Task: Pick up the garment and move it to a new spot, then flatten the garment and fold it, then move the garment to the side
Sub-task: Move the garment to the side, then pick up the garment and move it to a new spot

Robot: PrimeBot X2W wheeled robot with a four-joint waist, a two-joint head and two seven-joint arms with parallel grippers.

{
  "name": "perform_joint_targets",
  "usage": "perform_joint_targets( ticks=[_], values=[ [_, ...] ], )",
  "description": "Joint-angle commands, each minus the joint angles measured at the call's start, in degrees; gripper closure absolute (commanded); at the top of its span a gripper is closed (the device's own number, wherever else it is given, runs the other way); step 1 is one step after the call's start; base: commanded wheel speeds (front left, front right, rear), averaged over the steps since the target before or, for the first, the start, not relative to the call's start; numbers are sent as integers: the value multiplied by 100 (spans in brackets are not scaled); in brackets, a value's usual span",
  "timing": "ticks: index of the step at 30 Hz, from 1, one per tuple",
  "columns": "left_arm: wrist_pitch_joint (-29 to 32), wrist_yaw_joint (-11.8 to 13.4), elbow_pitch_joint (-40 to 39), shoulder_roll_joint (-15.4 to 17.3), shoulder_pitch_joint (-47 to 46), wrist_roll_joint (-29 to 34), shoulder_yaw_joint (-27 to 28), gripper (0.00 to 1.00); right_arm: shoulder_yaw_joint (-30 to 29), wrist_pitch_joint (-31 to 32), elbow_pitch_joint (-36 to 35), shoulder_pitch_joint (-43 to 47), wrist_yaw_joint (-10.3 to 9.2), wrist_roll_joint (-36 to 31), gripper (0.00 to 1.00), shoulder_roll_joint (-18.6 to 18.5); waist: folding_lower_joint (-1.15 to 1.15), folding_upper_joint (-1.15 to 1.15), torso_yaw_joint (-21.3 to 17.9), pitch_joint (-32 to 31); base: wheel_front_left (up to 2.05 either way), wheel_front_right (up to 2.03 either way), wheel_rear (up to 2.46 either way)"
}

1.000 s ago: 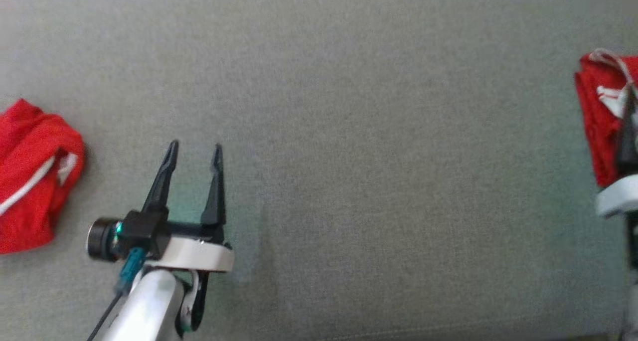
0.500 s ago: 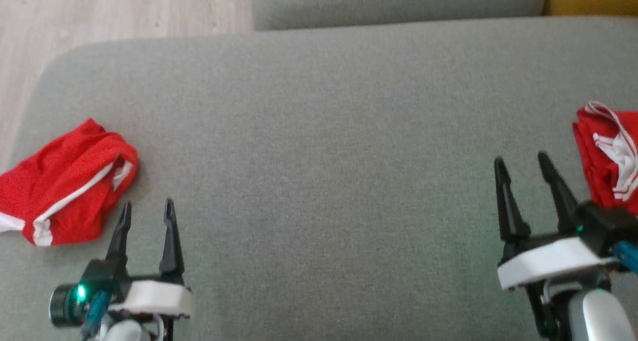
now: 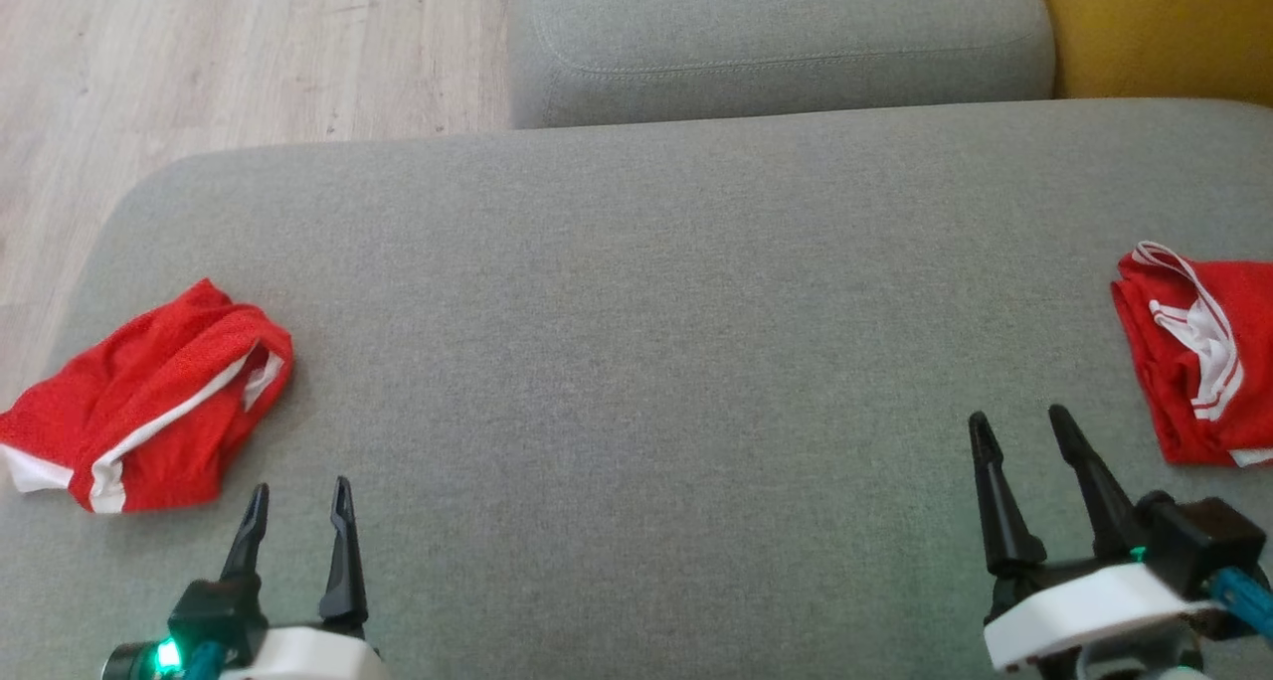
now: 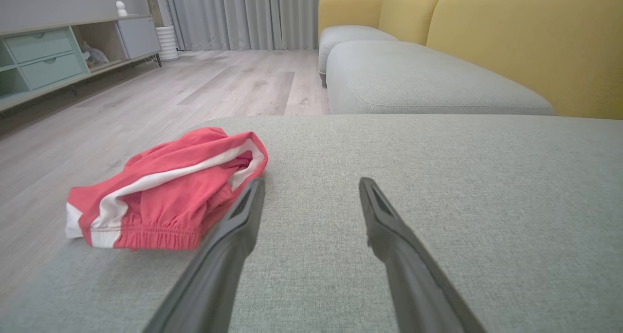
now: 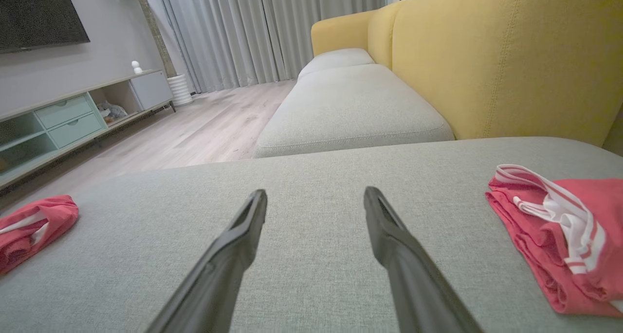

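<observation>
Red crumpled garment (image 3: 149, 402) lies near released left end effector (image 3: 298, 489); right end effector (image 3: 1019, 418) released.

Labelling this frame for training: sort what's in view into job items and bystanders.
Job: crumpled red garment, folded red garment, grey cushion, left gripper, right gripper, both open.
Bystanders: yellow backrest, cabinet, curtains, wooden floor.

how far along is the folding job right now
Done, it seems: the red garment lies folded on the right side of the cushion. In hand: nothing; the left tool and right tool are open and empty. Left: the crumpled red shorts on the left need picking up, flattening, folding, moving aside.
</observation>
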Motion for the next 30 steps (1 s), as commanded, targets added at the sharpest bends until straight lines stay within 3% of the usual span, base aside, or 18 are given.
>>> perform_joint_targets(
  ticks=[1,18,24,30],
  values=[
    [2,28,-197,144,-195,-69,216,0,161,-16,-240,-131,21,60,0,-33,0,0,1,-8,0,0,0],
    [72,84,-273,163,-290,-95,148,0,190,5,-257,-148,21,-16,0,-33,0,0,95,48,0,0,0],
    [-11,52,-249,111,-505,-81,116,0,131,67,-377,-217,21,-127,0,-33,0,0,418,186,0,0,0],
    [-183,24,-173,-81,-930,-104,134,0,111,227,-664,-365,21,-305,0,-33,0,0,1126,464,0,0,0]
  ],
)
